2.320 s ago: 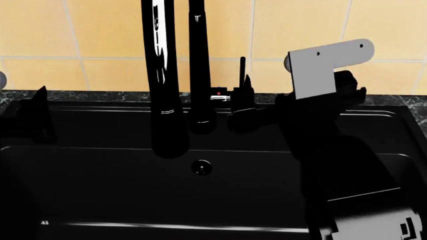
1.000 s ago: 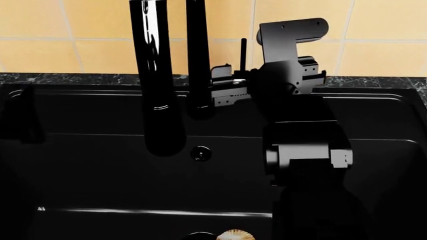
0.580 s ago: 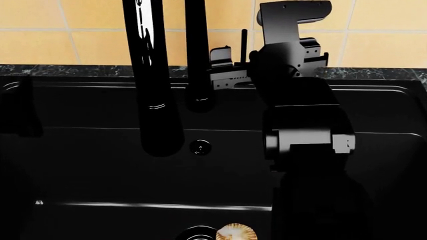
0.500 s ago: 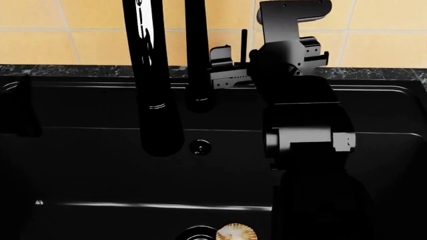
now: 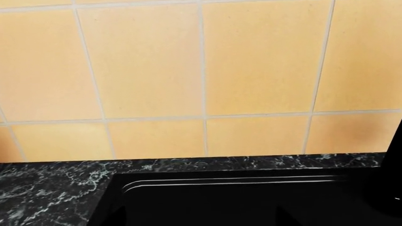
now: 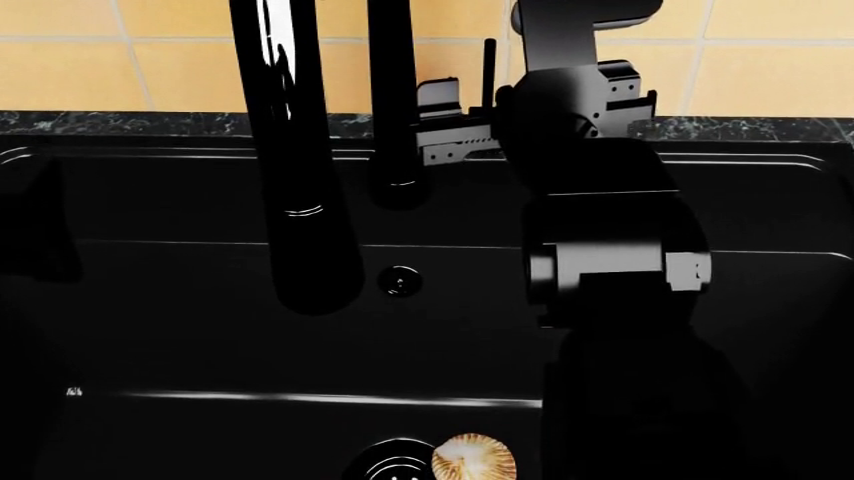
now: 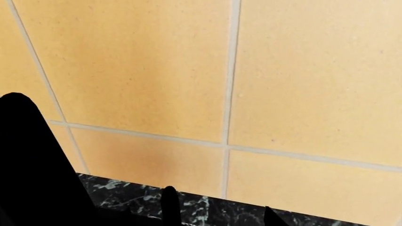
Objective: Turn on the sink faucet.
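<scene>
We saw no water running: our right gripper (image 6: 447,125), opening unclear, sat against the sink faucet (image 6: 390,100) lever just beside it, the turn seemingly left to do.

Orange-yellow wall tiles (image 7: 144,66) fill nearly the whole right wrist view, split by pale grout lines (image 7: 229,94); one vertical seam meets a slanting horizontal seam just below centre; a strip of black, white-veined marble surface (image 7: 201,209) runs along the base of the wall toward 6 o'clock; a large black shape (image 7: 31,174), too dark to identify, rises at 8 o'clock; two small dark points (image 7: 170,205) poke up against the marble near 6 o'clock.
</scene>
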